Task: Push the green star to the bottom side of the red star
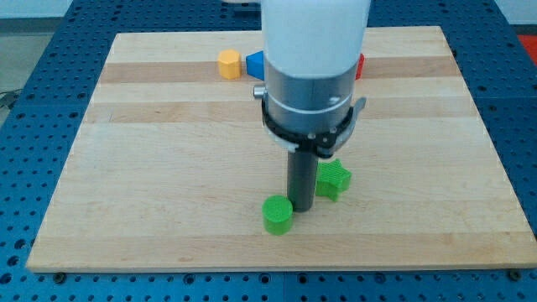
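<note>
The board [126, 168] is a pale wooden slab on a blue perforated table [33, 50], and everything below is placed relative to my tip.

Furthest toward the view's left and well up toward the view's top from my tip sits the yellow block [228, 64], a squat many-sided piece. Just to its right, also far above my tip, is the blue block [254, 64]; the arm's white body [315, 33] covers its right part, so its shape cannot be made out.

Down near the view's bottom, the green cylinder [277, 215] lies just left of and slightly below my tip, close enough that it looks to be touching or nearly touching the rod; which of the two cannot be told.

My tip [301, 209] is the lower end of a straight dark rod that comes down from the arm's grey collar [306, 92] to the board. It has no jaws and holds nothing; it stands between the two green blocks.

The green star [333, 179] lies just right of my tip and a little above it, pressed against or right beside the rod's side. Its left edge is hidden behind the rod.

A red block [360, 65] shows only as a sliver at the arm body's right edge, far above my tip and a little to its right, near the board's top. Too little shows to tell its shape. The green star is well apart from it, on the view's bottom side.
</note>
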Controlling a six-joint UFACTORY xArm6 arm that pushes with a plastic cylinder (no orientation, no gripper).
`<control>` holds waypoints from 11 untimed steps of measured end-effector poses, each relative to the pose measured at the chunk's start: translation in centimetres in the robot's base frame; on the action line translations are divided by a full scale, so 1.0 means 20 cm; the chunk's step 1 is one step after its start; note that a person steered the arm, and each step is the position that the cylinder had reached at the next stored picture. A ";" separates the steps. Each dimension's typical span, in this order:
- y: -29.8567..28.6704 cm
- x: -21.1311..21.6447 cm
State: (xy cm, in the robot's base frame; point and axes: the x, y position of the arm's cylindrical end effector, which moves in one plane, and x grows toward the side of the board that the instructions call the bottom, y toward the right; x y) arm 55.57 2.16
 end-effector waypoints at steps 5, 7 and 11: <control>0.48 -0.22; 0.20 -0.36; 0.01 -0.54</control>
